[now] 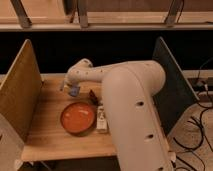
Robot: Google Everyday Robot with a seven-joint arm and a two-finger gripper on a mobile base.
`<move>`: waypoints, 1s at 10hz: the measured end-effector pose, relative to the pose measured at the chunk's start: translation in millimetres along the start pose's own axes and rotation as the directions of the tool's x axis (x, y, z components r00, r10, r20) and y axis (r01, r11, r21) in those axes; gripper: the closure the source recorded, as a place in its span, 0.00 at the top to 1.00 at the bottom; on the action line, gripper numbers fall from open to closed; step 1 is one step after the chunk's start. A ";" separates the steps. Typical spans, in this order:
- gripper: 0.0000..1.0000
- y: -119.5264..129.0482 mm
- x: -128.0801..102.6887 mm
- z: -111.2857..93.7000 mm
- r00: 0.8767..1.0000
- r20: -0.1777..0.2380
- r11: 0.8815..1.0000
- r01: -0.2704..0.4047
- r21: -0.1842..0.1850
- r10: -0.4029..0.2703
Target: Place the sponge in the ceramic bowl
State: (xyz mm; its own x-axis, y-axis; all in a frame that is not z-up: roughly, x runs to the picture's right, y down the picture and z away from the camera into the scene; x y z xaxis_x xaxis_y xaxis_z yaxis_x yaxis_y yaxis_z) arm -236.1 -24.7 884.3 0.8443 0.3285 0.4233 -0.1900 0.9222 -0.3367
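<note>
**Operator:** Location of the sponge (74, 91)?

**Technician:** Outside the ceramic bowl (78, 119), just beyond its far rim, right at the end effector (68, 85) on the tip of the arm (132, 105). The bowl's inside shows bare.

**Operator:** End effector state?

**Technician:** Cannot tell. How far it is open, and whether it has hold of the sponge or only meets it, is not visible.

**Operator:** Procedure for this step?

**Technician:** By judgement: confirm a firm hold near the middle of the soft block, since it compresses. Carry it over the bowl's centre and release low. The glossy bowl may slide if its rim is struck. Avoid the whitish object (102, 120) just beside the bowl's right rim.

**Operator:** Surface and room?

**Technician:** A level wooden counter (47, 135), closed in by an upright left panel (20, 85) and right panel (170, 80). Cables (200, 120) lie on the floor at right.
</note>
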 end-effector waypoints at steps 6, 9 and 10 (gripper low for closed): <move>0.00 62.7 24.6 -53.4 0.999 -0.028 1.000 0.021 -0.015 -0.021; 0.00 99.1 46.8 -58.6 0.997 -0.076 0.998 0.002 -0.060 -0.006; 0.04 99.9 47.0 -58.6 0.997 -0.077 0.998 0.002 -0.061 -0.006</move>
State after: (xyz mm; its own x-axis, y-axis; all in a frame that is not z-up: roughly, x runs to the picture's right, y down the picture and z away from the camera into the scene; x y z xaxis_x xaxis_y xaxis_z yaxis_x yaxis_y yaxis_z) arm -186.0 70.9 821.3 0.8815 0.3060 0.3596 -0.1576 0.9085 -0.3869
